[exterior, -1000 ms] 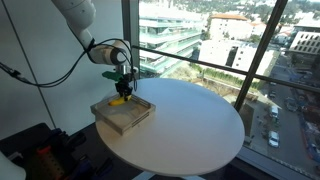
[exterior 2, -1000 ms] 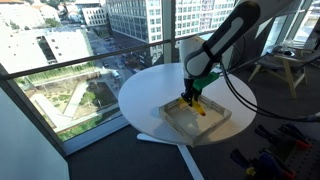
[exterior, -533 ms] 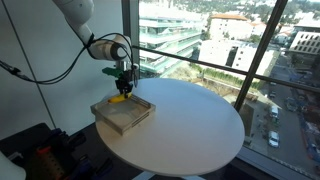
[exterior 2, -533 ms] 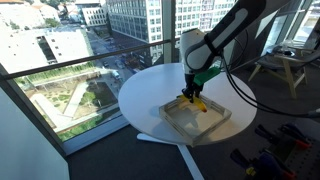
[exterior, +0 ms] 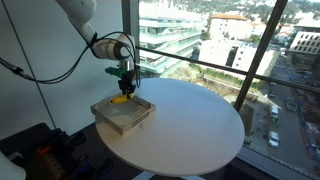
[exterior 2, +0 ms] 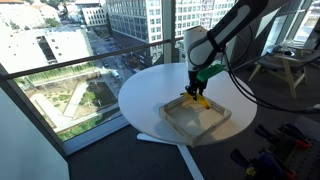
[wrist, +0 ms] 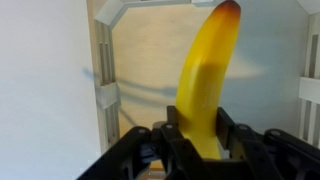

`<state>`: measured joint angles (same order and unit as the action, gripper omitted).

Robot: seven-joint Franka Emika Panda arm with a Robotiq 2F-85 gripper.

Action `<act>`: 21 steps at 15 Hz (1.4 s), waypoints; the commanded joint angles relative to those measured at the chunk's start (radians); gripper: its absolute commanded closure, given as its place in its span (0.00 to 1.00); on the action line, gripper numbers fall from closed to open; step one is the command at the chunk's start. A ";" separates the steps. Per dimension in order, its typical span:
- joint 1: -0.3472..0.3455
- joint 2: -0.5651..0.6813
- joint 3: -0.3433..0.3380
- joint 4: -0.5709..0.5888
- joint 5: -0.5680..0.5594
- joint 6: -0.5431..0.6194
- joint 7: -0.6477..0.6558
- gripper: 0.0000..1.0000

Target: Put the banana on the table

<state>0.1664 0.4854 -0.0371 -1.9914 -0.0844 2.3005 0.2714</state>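
My gripper (exterior: 123,88) is shut on the small yellow banana (exterior: 121,98) and holds it a little above the far part of the shallow square tray (exterior: 113,121). In an exterior view the gripper (exterior 2: 197,89) hangs over the tray (exterior 2: 188,125) with the banana (exterior 2: 200,98) in its jaws. In the wrist view the banana (wrist: 205,80) stands between the two black fingers (wrist: 200,140), with the tray's floor behind it. The tray lies on the round white table (exterior: 190,125).
The tray sits near the table's edge (exterior 2: 140,125) on the side away from the windows. Large windows with a railing (exterior: 220,68) stand behind the table. A chair (exterior 2: 285,70) stands beyond the table. White table top (wrist: 40,90) shows left of the tray in the wrist view.
The gripper has risen slightly with the banana in it, lifting it up off the tray floor.
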 commanded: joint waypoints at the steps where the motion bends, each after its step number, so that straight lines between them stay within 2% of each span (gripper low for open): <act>1: -0.022 -0.031 -0.004 -0.010 -0.006 -0.025 0.009 0.84; 21: -0.084 -0.045 -0.070 -0.033 -0.011 -0.012 0.033 0.84</act>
<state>0.0945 0.4767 -0.1018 -1.9964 -0.0844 2.2995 0.2818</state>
